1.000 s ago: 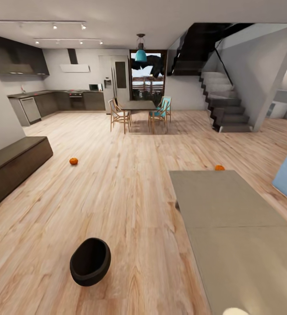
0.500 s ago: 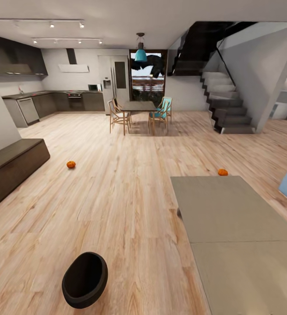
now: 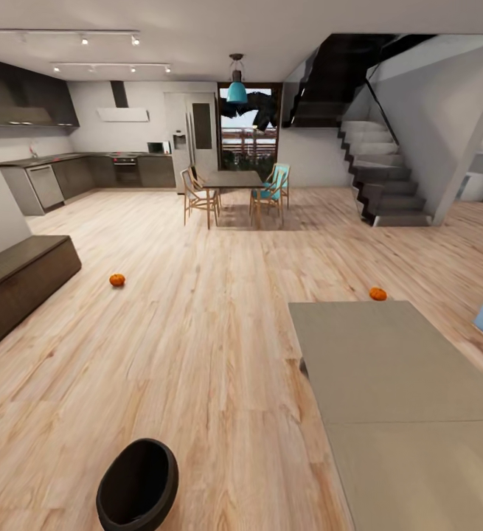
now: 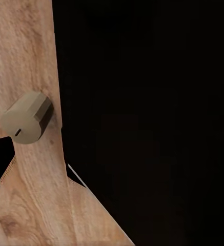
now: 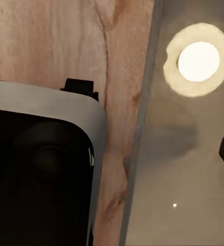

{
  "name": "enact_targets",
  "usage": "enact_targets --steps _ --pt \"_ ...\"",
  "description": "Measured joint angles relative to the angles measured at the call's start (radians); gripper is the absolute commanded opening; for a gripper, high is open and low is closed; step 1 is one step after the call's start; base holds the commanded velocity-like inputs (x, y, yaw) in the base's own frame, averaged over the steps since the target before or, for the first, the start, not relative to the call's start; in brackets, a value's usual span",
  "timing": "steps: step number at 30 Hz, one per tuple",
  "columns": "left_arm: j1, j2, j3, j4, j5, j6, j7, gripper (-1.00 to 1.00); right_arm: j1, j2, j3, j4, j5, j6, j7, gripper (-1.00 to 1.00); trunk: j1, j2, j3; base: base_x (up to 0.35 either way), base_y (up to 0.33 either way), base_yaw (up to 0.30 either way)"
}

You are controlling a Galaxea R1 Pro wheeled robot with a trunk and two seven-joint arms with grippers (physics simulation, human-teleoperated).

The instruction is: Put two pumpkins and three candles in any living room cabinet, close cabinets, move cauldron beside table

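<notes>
On the floor, cauldron (image 3: 137, 486) mouth tilted up.

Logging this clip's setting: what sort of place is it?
Likely an open-plan home: a living area with a low table, a kitchen behind, and a staircase to an upper floor.

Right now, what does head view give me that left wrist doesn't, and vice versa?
Head view: two pumpkins on the floor, one out in the open, one just past the far edge of the grey table; the table; the black cauldron on the floor near the robot; a dark cabinet along the wall.

Left wrist view: a stubby grey-brown candle standing upright beside a large dark shape.

Shared: the wood floor.
</notes>
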Motion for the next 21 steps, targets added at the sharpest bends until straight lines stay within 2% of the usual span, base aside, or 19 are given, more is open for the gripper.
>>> enact_targets --steps 9,13,14,16,17,19,20,21 --pt "0.0 0.001 0.0 -0.001 0.0 0.0 0.0 1.0 0.0 0.005 0.001 -0.001 0.004 0.0 0.004 1.0 0.0 0.0 0.0 0.055 0.0 0.0" --pt "0.0 0.001 0.0 -0.001 0.0 0.0 0.0 1.0 0.0 0.007 0.012 -0.014 0.033 0.003 0.006 1.0 0.0 0.0 0.0 0.002 0.0 0.0" --pt "0.0 0.001 0.0 -0.001 0.0 0.0 0.0 1.0 -0.003 0.006 0.021 -0.066 0.078 0.012 0.002 1.0 0.0 0.0 0.0 0.0 0.0 0.0" --pt "0.0 -0.001 -0.002 -0.001 0.0 0.0 0.0 1.0 -0.005 0.009 0.025 -0.163 0.12 0.023 -0.001 1.0 0.0 0.0 0.0 0.0 0.0 0.0" --pt "0.0 -0.001 -0.002 -0.001 0.0 0.0 0.0 1.0 -0.005 0.01 0.025 -0.187 0.125 0.027 -0.001 1.0 0.0 0.0 0.0 0.0 0.0 0.0" --pt "0.0 -0.001 -0.003 -0.003 0.0 0.0 0.0 1.0 -0.005 0.011 0.026 -0.308 0.135 0.093 0.0 1.0 0.0 0.0 0.0 0.0 0.0 0.0" --pt "0.0 -0.001 -0.003 -0.004 0.0 0.0 0.0 1.0 -0.005 0.012 0.026 -0.336 0.135 0.115 0.0 1.0 0.0 0.0 0.0 0.0 0.0 0.0" --pt "0.0 -0.001 -0.003 -0.013 0.0 0.0 0.0 1.0 -0.006 0.013 0.026 -0.438 0.135 0.193 0.002 1.0 0.0 0.0 0.0 0.0 0.0 0.0"
